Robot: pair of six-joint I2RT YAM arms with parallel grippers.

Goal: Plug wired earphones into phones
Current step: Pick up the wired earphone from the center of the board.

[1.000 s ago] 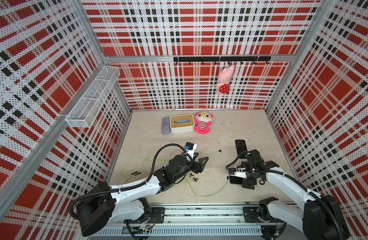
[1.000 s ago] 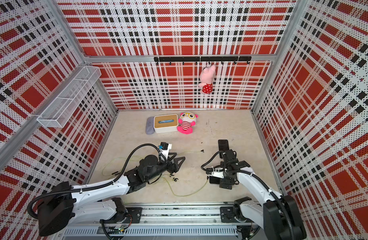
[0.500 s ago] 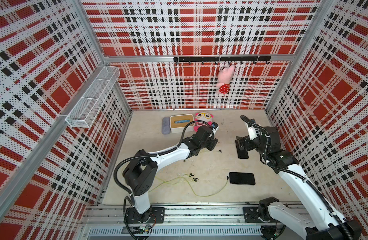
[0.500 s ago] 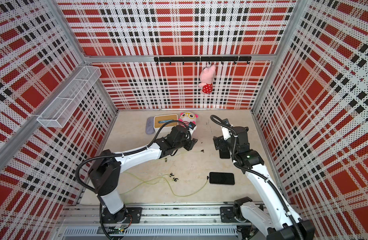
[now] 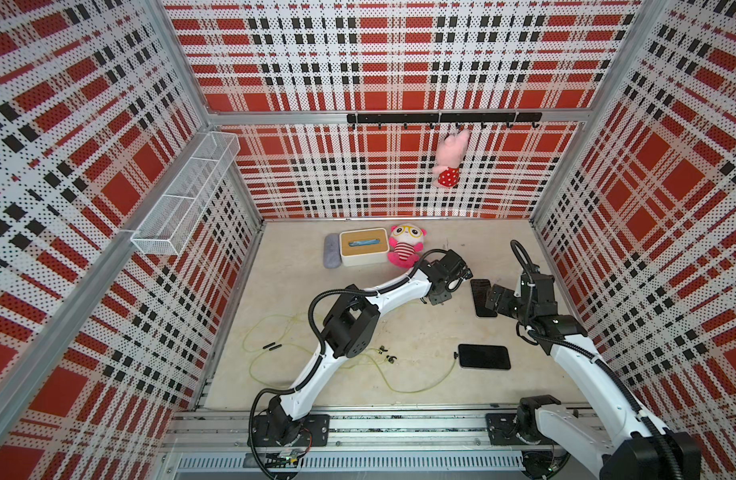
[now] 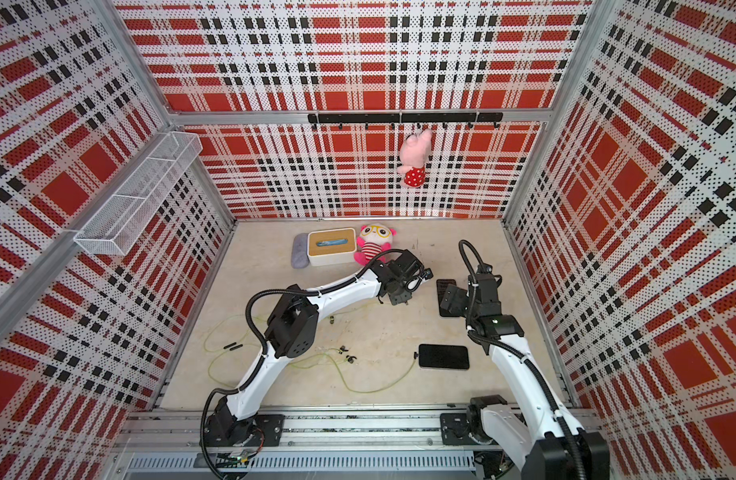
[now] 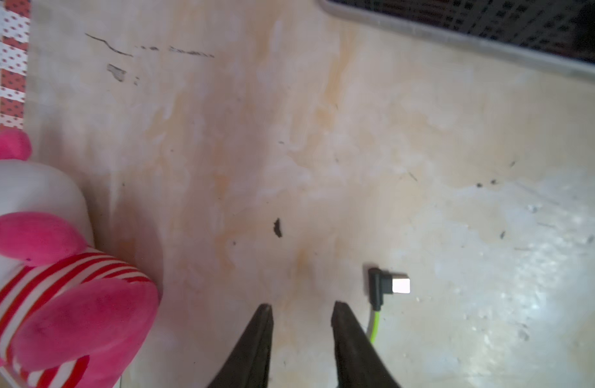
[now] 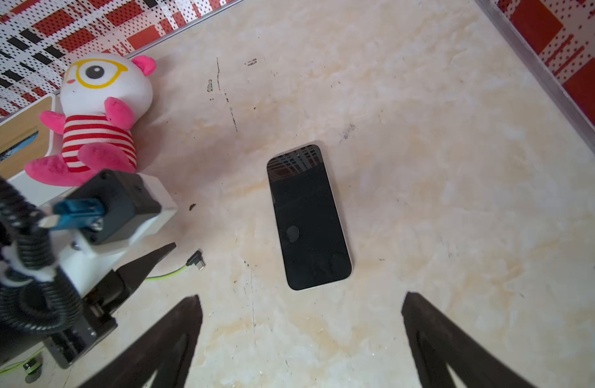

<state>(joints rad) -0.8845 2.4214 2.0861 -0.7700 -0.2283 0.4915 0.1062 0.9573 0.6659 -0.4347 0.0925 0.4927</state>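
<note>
Left claw (image 7: pixel 301 304) slightly open, empty; plug (image 7: pixel 388 285) lies just outside, so closing may miss. Right claw (image 8: pixel 302 295) wide open.

Beige marbled worktop (image 7: pixel 323 151). Black two-fingered tool (image 7: pixel 301 307), tips apart, nothing between. Small black angled plug (image 7: pixel 385 285) with a silver tip, on a yellow-green cable (image 7: pixel 375 324), just beside the tool. Pink-and-white striped plush toy (image 7: pixel 54 268). Glossy dark flat phone (image 7: pixel 491 16), partly shown.

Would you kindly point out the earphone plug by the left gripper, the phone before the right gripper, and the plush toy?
earphone plug (image 7: pixel 383 285), left wrist view, on its black elbow.
phone (image 8: pixel 309 218), right wrist view, middle of its screen.
plush toy (image 8: pixel 97 134), right wrist view, on its striped belly.
</note>
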